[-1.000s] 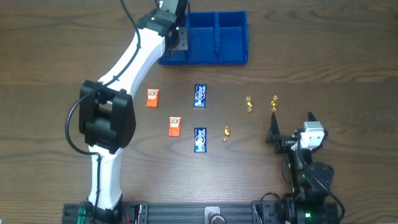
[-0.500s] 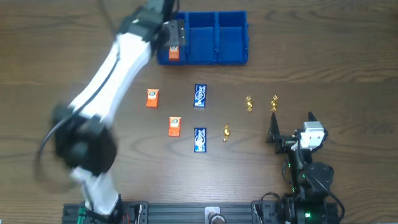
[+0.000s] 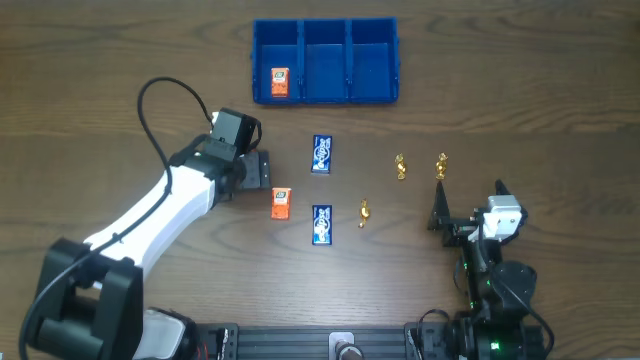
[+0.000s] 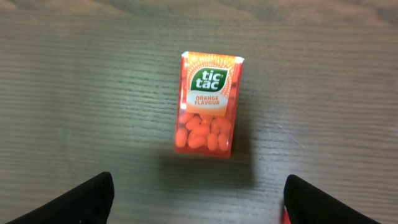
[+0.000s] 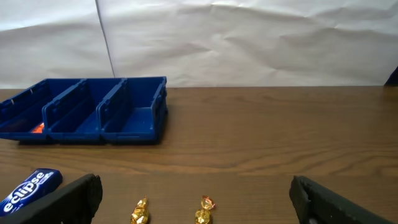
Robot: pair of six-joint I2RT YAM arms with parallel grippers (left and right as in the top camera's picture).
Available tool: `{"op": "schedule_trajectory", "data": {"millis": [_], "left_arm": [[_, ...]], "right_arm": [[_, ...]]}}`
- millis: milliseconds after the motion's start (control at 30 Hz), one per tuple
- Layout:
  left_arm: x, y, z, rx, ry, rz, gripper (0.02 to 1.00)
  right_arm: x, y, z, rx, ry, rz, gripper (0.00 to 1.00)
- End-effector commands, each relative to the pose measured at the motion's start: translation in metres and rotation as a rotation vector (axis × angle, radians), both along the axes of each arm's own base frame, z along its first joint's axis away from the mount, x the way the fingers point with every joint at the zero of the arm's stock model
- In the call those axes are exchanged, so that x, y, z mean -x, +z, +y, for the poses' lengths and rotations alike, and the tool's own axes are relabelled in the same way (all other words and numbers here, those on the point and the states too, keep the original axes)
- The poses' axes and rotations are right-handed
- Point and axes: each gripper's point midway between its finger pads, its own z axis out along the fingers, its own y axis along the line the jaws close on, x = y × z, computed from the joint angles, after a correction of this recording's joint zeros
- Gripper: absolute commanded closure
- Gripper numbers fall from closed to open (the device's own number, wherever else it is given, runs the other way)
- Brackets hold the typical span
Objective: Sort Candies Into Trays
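My left hand (image 4: pixel 199 202) hangs wide open and empty over an orange box (image 4: pixel 208 102) lying flat on the bench (image 3: pixel 520 110). A second orange box (image 3: pixel 282 203) lies just beside that hand. A third (image 3: pixel 280 83) sits in the left compartment of the tray (image 3: pixel 375 98). My right hand (image 5: pixel 198 190) is spread open, holding nothing, near the gold candies (image 3: pixel 400 166).

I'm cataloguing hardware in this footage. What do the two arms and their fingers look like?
The left arm has white links, black joints and a looping black cable. The right arm is black with a white wrist block. The left fingers and right fingers are black.
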Motion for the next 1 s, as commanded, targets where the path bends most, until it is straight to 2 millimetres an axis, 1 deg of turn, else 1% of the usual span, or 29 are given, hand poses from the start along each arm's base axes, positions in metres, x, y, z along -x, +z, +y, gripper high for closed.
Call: {"op": "schedule_trajectory", "data": {"millis": [33,233,333,367,500,633,700,800,867,933,967,1000], "left_arm": [[-0.005,-0.016,-0.004,0.000,0.006,0.020,0.145],[-0.021,-0.031,-0.004,-0.006,0.002,-0.004,0.163],[-0.023,-0.037,-0.003,-0.012,0.008,0.008,0.187],[-0.023,-0.038,-0.002,-0.011,0.010,0.008,0.213],[-0.024,-0.040,0.003,-0.011,0.026,0.017,0.369],[-0.024,-0.040,0.004,-0.006,0.027,0.018,0.584],[-0.024,-0.040,0.004,-0.006,0.027,0.018,0.634],[-0.024,-0.040,0.002,0.004,0.023,0.020,0.669],[-0.026,-0.037,-0.002,0.021,0.017,0.015,0.687],[-0.032,-0.026,-0.007,0.030,0.009,-0.011,0.689],[-0.037,-0.015,-0.012,0.038,0.000,-0.034,0.695],[-0.045,0.005,-0.020,0.050,-0.013,-0.075,0.698]], "right_arm": [[0.000,-0.001,0.001,0.004,0.005,0.001,0.003],[0.000,-0.001,0.001,0.004,0.005,0.001,0.003],[0.000,-0.001,0.001,0.004,0.005,0.001,0.003],[0.000,-0.001,0.001,0.004,0.005,0.001,0.003],[0.000,-0.001,0.001,0.004,0.005,0.001,0.003],[0.000,-0.001,0.001,0.004,0.005,0.001,0.003],[0.000,-0.001,0.001,0.004,0.005,0.001,0.003],[0.000,-0.001,0.001,0.004,0.005,0.001,0.003],[0.000,-0.001,0.001,0.004,0.005,0.001,0.003],[0.000,-0.001,0.001,0.004,0.005,0.001,0.003],[0.000,-0.001,0.001,0.004,0.005,0.001,0.003],[0.000,-0.001,0.001,0.004,0.005,0.001,0.003]]}}
